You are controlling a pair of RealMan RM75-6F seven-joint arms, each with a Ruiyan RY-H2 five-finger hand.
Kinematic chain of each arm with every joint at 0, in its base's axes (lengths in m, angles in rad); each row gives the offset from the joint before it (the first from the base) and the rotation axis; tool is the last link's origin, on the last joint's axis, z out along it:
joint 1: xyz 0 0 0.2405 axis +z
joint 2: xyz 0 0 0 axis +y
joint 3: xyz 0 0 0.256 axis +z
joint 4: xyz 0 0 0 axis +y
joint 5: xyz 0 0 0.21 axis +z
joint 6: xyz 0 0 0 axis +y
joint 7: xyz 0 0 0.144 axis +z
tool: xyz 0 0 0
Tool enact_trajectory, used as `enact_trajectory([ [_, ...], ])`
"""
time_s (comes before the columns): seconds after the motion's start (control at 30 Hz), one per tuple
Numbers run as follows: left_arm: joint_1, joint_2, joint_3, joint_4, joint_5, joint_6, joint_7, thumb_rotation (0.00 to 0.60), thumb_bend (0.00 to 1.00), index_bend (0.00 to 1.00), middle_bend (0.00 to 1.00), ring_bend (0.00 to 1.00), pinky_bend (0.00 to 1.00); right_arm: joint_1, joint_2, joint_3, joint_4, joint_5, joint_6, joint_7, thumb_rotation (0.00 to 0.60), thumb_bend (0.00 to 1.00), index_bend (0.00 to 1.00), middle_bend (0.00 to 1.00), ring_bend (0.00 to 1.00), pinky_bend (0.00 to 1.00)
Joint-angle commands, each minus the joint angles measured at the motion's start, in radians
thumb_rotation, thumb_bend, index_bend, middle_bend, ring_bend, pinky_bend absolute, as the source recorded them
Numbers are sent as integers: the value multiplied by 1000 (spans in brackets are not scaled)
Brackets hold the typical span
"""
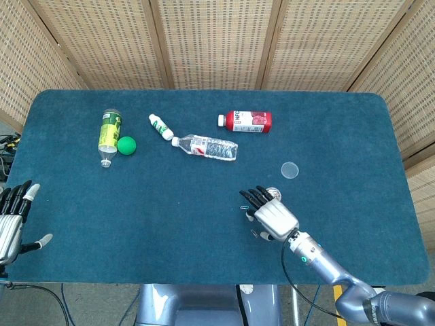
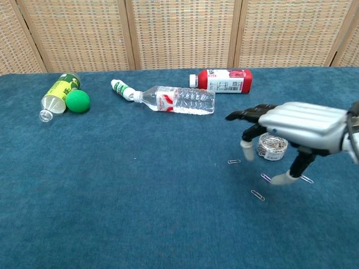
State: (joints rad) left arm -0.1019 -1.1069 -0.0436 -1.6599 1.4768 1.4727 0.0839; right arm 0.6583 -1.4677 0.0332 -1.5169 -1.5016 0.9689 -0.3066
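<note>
My right hand (image 1: 273, 217) (image 2: 294, 130) hovers palm down over the loose paper clips, fingers spread and holding nothing. Its thumb tip (image 2: 280, 179) reaches down next to one paper clip (image 2: 266, 178); other clips (image 2: 234, 162) (image 2: 258, 195) lie on the cloth nearby. Just behind the hand stands a small clear jar of paper clips (image 2: 272, 145) (image 1: 272, 192), partly hidden by the hand. The jar's round clear lid (image 1: 290, 170) lies flat further back. My left hand (image 1: 11, 219) hangs open at the table's near left edge, away from everything.
At the back of the blue table (image 1: 170, 224) lie a green-labelled bottle (image 1: 109, 131) (image 2: 56, 94) touching a green ball (image 1: 126, 145) (image 2: 78, 101), a small white bottle (image 1: 161, 127), a clear water bottle (image 1: 205, 147) (image 2: 180, 100) and a red bottle (image 1: 248, 121) (image 2: 221, 80).
</note>
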Motion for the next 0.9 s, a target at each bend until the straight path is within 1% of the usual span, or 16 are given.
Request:
enact_trajectory([
  [0.03,-2,1,-1,2,-4,-4,-2,600,0,0,0,0,0,18,-31,6,18,12,-25,-30,600,437,444,0,0,38],
  [0.13,-3,1,-3,5,-8,-9,-5,600,0,0,0,0,0,25,-53,5,28,18,-36,-56,600,613,444,0,0,38],
  [0.17,-4,1,-4,5,-10,-10,-6,600,0,0,0,0,0,27,-59,3,31,17,-38,-64,600,658,444,0,0,38],
  [0.27,-5,1,-5,8,-13,-13,-10,600,0,0,0,0,0,32,-82,-6,51,5,-39,-105,600,730,443,0,0,38],
  [0.47,-6,2,-5,7,-13,-15,-11,600,0,0,0,0,0,35,-105,-27,81,-11,-41,-179,600,799,451,1,0,38],
  [0.9,-6,0,-4,7,-13,-17,-10,600,0,0,0,0,0,30,-107,-55,115,-8,-56,-237,600,806,469,0,0,38],
])
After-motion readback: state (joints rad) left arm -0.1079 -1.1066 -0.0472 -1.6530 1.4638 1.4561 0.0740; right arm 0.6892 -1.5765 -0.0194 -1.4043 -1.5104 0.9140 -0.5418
